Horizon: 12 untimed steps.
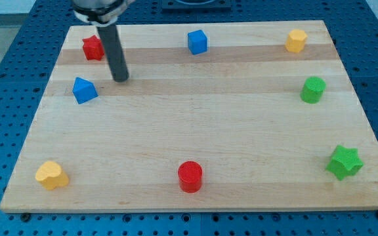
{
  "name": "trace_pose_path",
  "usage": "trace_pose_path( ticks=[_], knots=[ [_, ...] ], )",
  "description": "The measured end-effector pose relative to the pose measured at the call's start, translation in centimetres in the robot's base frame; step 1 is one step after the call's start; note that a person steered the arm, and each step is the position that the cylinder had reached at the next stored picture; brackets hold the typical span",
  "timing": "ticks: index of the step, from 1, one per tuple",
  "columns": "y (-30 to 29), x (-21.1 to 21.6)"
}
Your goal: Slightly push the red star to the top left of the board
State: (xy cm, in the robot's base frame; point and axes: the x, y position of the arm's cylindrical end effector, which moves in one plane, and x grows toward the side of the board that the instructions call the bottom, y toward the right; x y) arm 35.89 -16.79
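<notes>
The red star [92, 48] lies near the top left corner of the wooden board [195, 124]. My tip [121, 79] rests on the board to the lower right of the star, a short gap away and not touching it. The rod's upper part stands just right of the star. A blue block with a pointed top [83, 90] lies to the lower left of my tip.
A blue cube [197, 41] is at top centre, a yellow block [296, 40] at top right. A green cylinder [313, 89] and a green star [344, 162] are along the right side. A red cylinder [190, 176] and a yellow heart-like block [51, 175] are near the bottom edge.
</notes>
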Motion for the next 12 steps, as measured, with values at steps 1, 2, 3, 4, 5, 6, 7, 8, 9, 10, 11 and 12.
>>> trace_pose_path(
  ticks=[1,2,3,4,5,6,7,8,9,10,11,12],
  knots=[
    [-2.0,-0.6],
    [-4.3,-2.2],
    [-5.6,-2.8],
    [-5.8,-4.6],
    [-5.2,-5.9],
    [-4.9,-6.2],
    [-4.9,-6.2],
    [-5.0,-6.5],
    [-5.0,-6.5],
    [-5.0,-7.4],
    [-4.0,-6.4],
    [1.9,-3.4]
  ],
)
